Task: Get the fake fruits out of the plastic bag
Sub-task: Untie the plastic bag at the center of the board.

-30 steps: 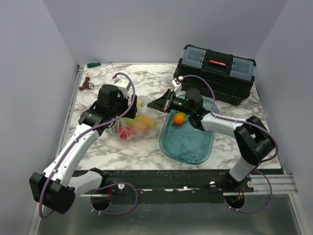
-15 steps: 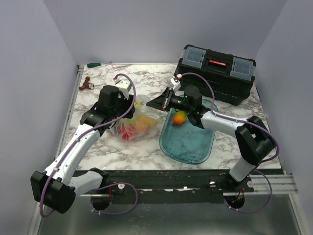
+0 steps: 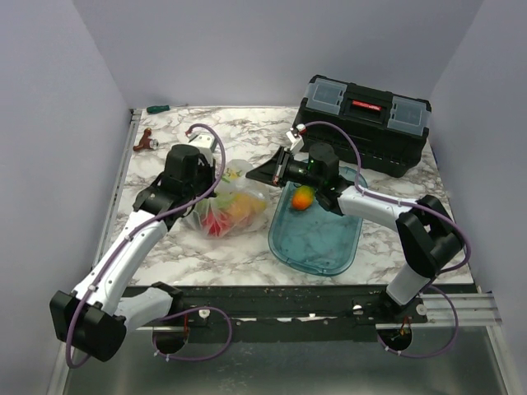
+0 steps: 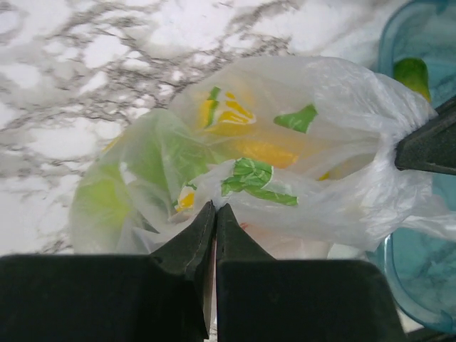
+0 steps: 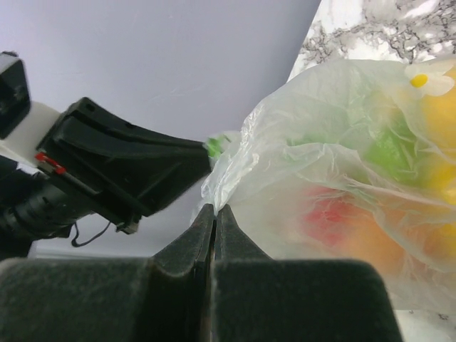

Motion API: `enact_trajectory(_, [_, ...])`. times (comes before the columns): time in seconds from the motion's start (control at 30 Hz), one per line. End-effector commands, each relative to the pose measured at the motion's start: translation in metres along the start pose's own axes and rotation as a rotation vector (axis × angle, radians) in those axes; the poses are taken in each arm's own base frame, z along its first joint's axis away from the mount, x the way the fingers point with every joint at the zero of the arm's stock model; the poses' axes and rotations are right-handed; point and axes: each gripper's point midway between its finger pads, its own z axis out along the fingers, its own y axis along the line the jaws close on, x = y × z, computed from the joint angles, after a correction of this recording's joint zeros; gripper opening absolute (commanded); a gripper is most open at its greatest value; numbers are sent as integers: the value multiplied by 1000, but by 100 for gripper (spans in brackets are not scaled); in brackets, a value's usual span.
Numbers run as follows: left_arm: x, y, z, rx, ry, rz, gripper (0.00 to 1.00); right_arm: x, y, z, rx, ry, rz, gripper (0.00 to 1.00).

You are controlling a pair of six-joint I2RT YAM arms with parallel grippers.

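**Both pinch the thin bag (image 4: 320, 142) from opposite sides**

The left jaws and the right jaws are each pressed together on a fold of the bag's film. The bag sits on the worktop (image 3: 247, 132), just beside the blue tray (image 3: 317, 247). If it is pulled too hard, the film may tear or slip free, and loose fruits could roll away. The bag holds red, yellow and green fruits (image 3: 222, 218); the tray holds one orange-green fruit (image 3: 302, 197).

No writing, brand, number or sign can be read in any view. The red strip (image 3: 368, 105) on the lid of the black plastic toolbox (image 3: 356, 133), beyond the right claw (image 3: 254, 176), is too small to tell whether it carries lettering. The thin see-through plastic bag (image 4: 335, 199) at that claw's tips bears only printed yellow slices, green leaves and white flowers.
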Motion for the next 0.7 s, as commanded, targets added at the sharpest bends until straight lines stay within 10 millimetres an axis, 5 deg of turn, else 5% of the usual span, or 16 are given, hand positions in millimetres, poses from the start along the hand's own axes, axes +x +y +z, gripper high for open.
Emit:
enact_trajectory(0.0, [-24, 52, -35, -309, -182, -112, 0, -17, 8, -3, 17, -63, -48, 1])
enact_trajectory(0.13, [-30, 80, -67, -471, -293, -184, 0, -31, -15, -4, 62, -87, 50, 1])
enact_trajectory(0.3, [-37, 85, -82, -484, -394, -202, 0, -46, -39, -6, 48, -118, 220, 1])
enact_trajectory(0.43, [-41, 74, -83, -418, -393, -183, 0, -41, -50, 5, 137, -27, 144, 4])
enact_trajectory(0.67, [-43, 60, -81, -330, -401, -156, 0, -52, -46, -37, 439, -103, -166, 50])
